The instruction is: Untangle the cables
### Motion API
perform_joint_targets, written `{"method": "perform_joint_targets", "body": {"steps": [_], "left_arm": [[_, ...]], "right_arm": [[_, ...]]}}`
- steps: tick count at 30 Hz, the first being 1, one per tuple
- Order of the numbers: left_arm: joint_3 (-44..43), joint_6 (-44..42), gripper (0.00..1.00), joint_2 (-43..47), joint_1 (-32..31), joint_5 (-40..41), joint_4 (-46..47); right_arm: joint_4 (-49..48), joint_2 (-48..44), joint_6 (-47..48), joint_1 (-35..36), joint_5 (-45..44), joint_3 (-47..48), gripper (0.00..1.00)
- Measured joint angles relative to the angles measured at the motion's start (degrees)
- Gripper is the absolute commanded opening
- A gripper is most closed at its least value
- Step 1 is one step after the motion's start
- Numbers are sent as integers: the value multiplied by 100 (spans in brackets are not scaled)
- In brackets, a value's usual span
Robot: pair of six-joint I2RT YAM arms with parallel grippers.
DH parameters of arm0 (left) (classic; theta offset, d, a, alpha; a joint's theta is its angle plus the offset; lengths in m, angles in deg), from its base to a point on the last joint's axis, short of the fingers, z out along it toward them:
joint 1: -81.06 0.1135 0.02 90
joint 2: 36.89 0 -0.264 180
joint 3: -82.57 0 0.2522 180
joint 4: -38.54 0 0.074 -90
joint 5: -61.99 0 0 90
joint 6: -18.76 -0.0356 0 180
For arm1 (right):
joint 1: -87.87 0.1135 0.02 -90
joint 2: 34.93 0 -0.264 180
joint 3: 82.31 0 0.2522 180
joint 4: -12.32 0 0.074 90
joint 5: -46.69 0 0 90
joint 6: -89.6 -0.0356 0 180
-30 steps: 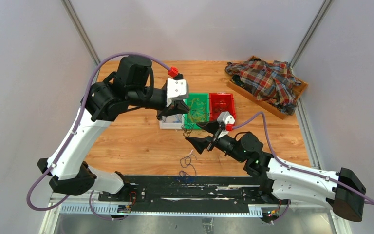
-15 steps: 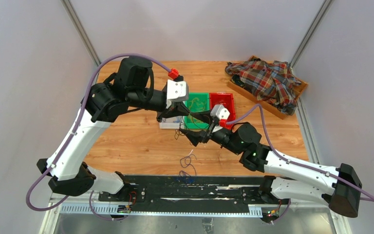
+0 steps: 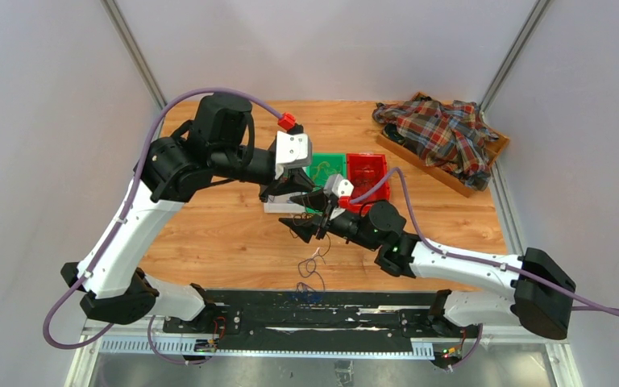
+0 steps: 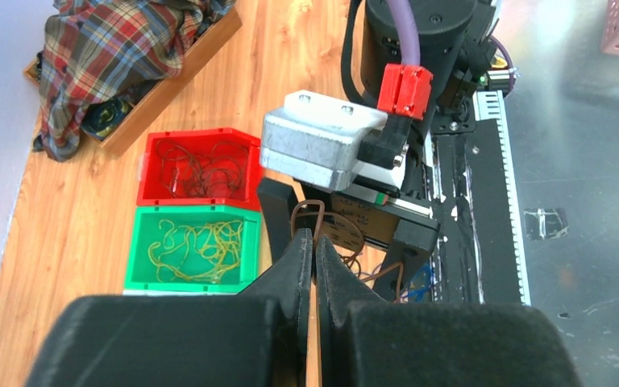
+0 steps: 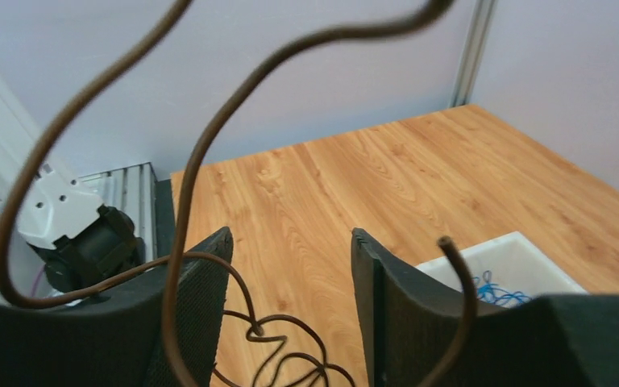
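Brown cable (image 5: 206,143) hung mid-frame in top view, clamped by left gripper (image 4: 314,242). Other cables (image 3: 312,270) lay below it on table (image 3: 209,234). Right gripper (image 5: 290,250) had jaws apart, strand looping across. Step: separating one strand. Next, prob.: R clamps, pulls away.

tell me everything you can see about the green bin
The green bin is an open, rectangular tray of glossy plastic, sitting flat on the wooden table. Inside lies a loose tangle of thin yellow cables, spread over its floor. One side butts against the red bin. In the overhead view the arms cover part of it.
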Motion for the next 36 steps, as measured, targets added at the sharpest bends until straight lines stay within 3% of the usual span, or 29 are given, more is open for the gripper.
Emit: {"method": "perform_joint_targets", "body": {"steps": [8, 22, 26, 32, 36], "left_arm": [[-339, 0, 0, 0, 0, 39, -13], [-1178, -26, 0, -90, 0, 295, -33], [-1342, -28, 0, -157, 0, 343, -37], [-1504, -76, 0, -262, 0, 452, -48], [-1580, -120, 1, -372, 0, 529, -44]], "right_arm": [[-433, 122, -299, 7, -66, -435, 35], [-317, -765, -382, 2, -1316, -2350, 29], [-157, -1231, -396, -2, -1591, -2636, 34], [352, -2011, -490, -13, -1906, -3045, 63], [772, -2677, -581, -39, -1969, -3233, 68]]}}
